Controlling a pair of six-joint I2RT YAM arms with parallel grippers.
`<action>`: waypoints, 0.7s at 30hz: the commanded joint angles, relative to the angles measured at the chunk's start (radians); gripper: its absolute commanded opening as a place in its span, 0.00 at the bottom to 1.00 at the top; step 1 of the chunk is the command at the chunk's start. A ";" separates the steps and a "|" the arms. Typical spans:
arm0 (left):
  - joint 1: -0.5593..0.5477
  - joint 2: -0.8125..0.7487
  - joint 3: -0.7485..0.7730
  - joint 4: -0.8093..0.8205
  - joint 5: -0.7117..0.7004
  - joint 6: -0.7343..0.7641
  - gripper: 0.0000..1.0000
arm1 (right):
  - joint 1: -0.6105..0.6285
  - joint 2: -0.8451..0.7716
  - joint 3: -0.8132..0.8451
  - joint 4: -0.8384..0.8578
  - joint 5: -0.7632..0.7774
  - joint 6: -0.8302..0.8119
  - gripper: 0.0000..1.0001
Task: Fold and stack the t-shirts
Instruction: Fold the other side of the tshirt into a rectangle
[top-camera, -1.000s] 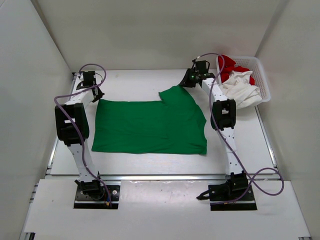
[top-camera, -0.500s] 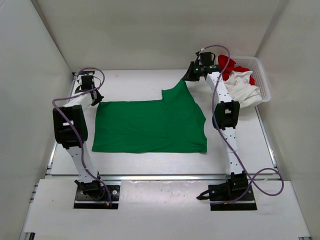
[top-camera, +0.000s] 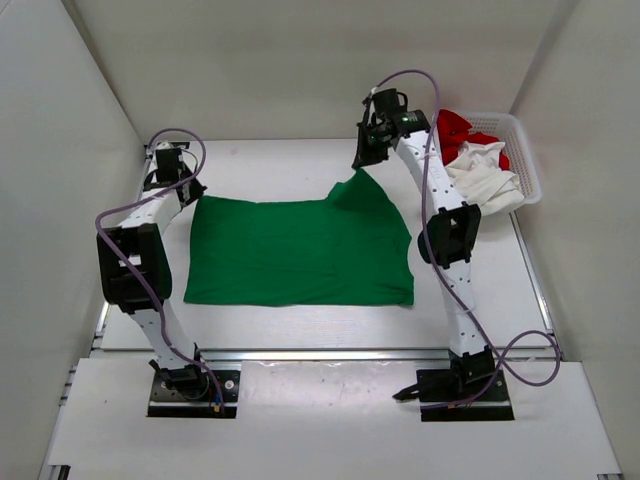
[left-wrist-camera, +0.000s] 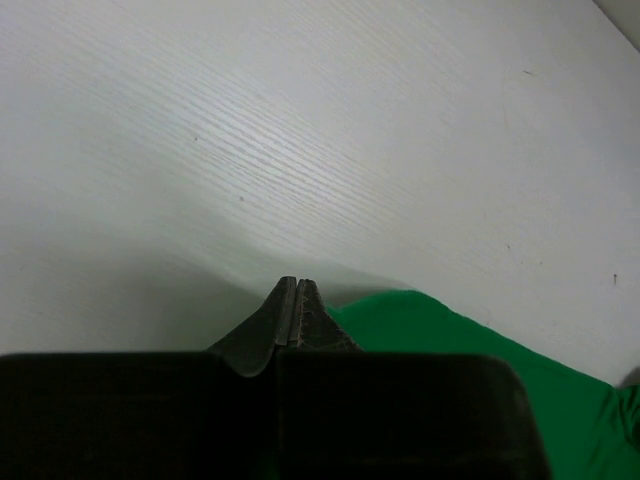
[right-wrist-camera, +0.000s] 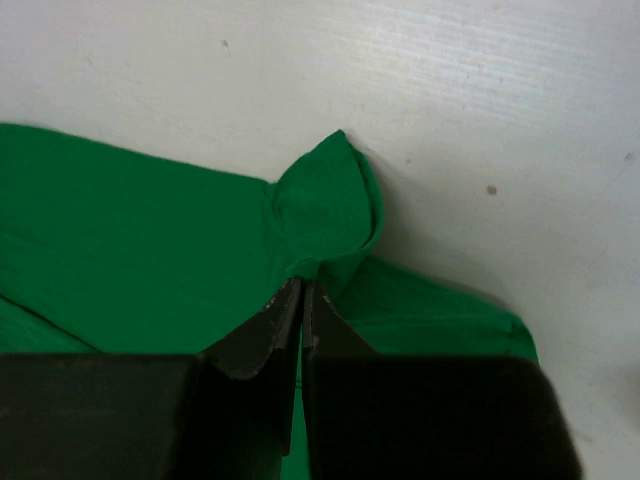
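The right gripper (right-wrist-camera: 302, 285) is pinching the green shirt (right-wrist-camera: 150, 230), its jaws closed on a small fold of cloth that is bunching up just past the tips. From above, this gripper (top-camera: 361, 163) is hanging over the shirt's far right corner and is pulling that corner up into a peak off the table (top-camera: 270, 160).

The left gripper (left-wrist-camera: 295, 285) is pressing its jaws tightly together, with no gap showing. Green cloth (left-wrist-camera: 440, 320) is lying against its right finger, but I cannot tell whether any of it is caught between the jaws. In the top view this gripper (top-camera: 193, 191) is sitting at the shirt's far left corner.

The rest of the green shirt (top-camera: 300, 250) is lying flat mid-table between the two arms. At the far right, the basket (top-camera: 530, 170) is holding the white shirt (top-camera: 485, 180), crumpled, and the red shirt (top-camera: 455, 125) is showing behind it.
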 joint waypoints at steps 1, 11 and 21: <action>-0.003 -0.066 -0.013 0.034 0.044 -0.016 0.00 | 0.011 -0.117 -0.151 -0.018 0.087 -0.062 0.00; 0.000 -0.072 -0.027 0.014 0.059 -0.020 0.00 | -0.019 -0.482 -0.839 0.459 0.053 -0.062 0.00; 0.040 -0.165 -0.137 0.026 0.082 -0.045 0.00 | -0.047 -0.868 -1.392 0.718 0.018 0.033 0.00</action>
